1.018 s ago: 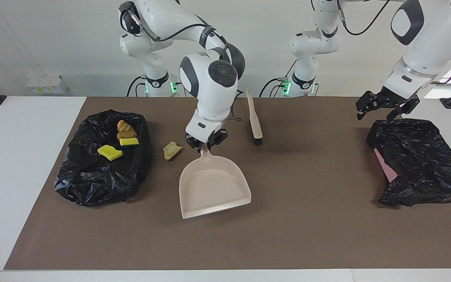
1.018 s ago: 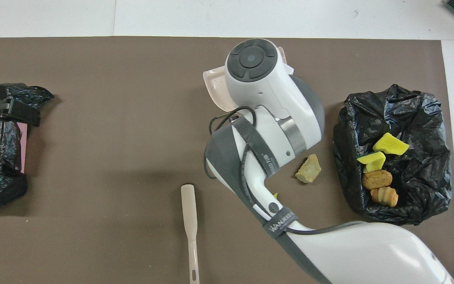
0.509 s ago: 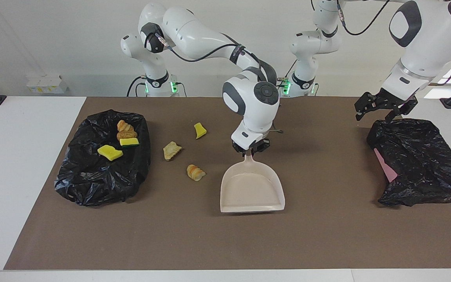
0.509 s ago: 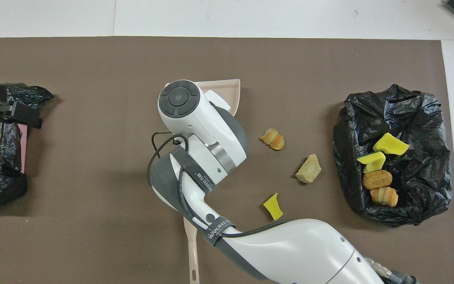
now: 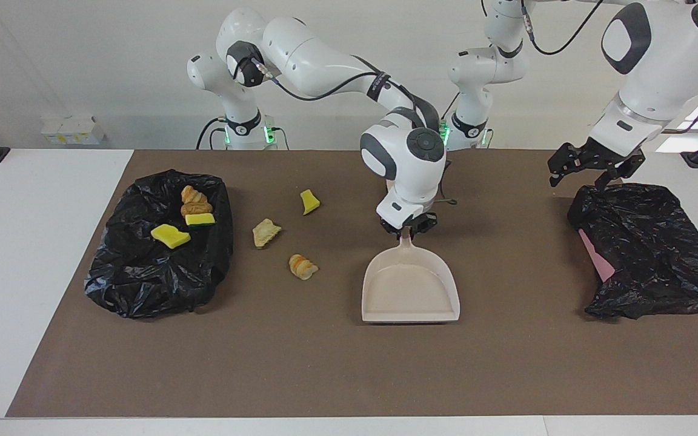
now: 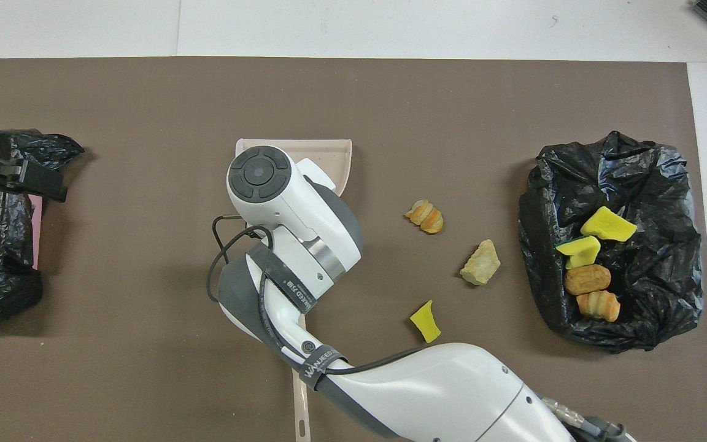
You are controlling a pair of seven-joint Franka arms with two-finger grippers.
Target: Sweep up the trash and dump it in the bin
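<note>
Four scraps are held in the bin at the right arm's end; three scraps lie on the mat between it and the dustpan. The dustpan's handle is clamped by the right gripper. The left gripper hangs spread wide over a second bag, whose contents are hidden. The brush seems mostly covered

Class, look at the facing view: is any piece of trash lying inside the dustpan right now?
No. The dustpan held by the right end effector is bare inside, with three scraps on the mat beside it.
</note>
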